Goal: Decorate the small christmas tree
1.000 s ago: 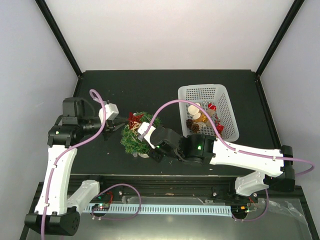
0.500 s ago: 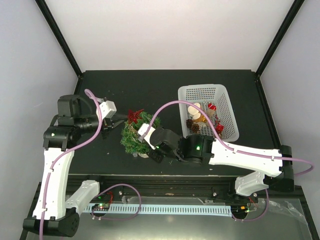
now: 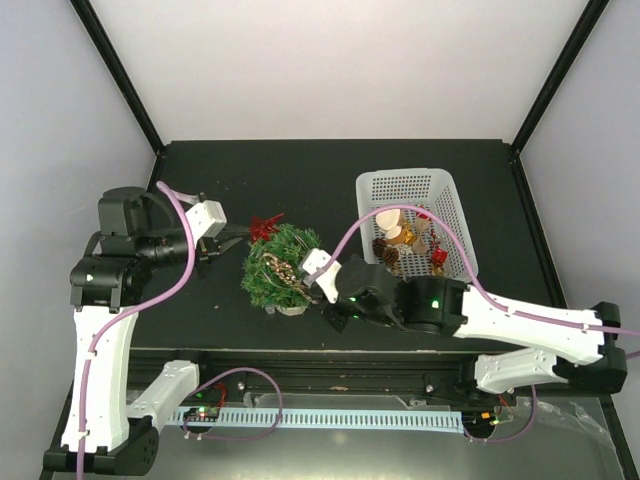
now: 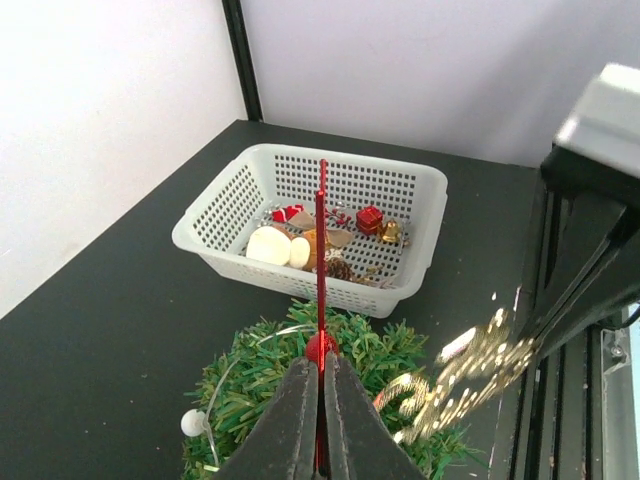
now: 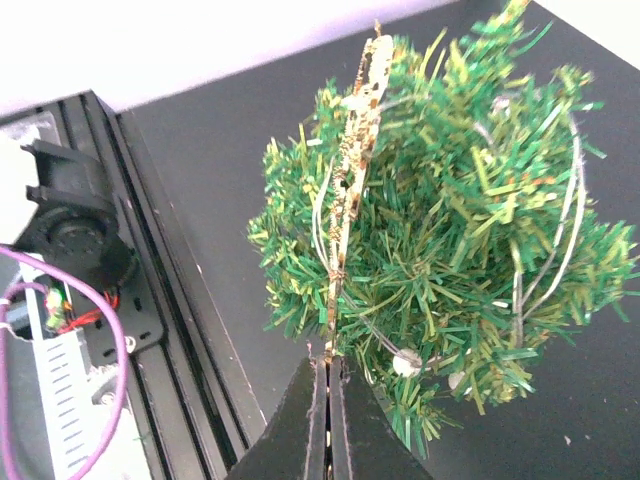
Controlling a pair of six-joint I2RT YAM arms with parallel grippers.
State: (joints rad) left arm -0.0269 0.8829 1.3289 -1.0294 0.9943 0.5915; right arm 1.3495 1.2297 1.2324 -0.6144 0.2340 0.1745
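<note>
Green tree (image 3: 275,272), red ornament (image 3: 264,227), glittery gold ornament (image 4: 465,375) (white mesh basket (image 3: 405,176)), black table (image 3: 250,170).

Light even, diffuse, white, from overhead. Walls (image 3: 330,60) bright, near washed out in the top view. Table (image 3: 300,170) matte black, no glare, only faint soft shadows.

Left wrist view: left gripper (image 4: 322,375) blurred at the bottom edge. Red ornament (image 4: 322,230) glints. Gold ornament (image 4: 465,375) smeared, out of focus. Basket (image 4: 300,285) sharp.

Right wrist view: right gripper (image 5: 328,370) soft. Tree (image 5: 450,230) needles crisp. Top left corner overexposed.
</note>
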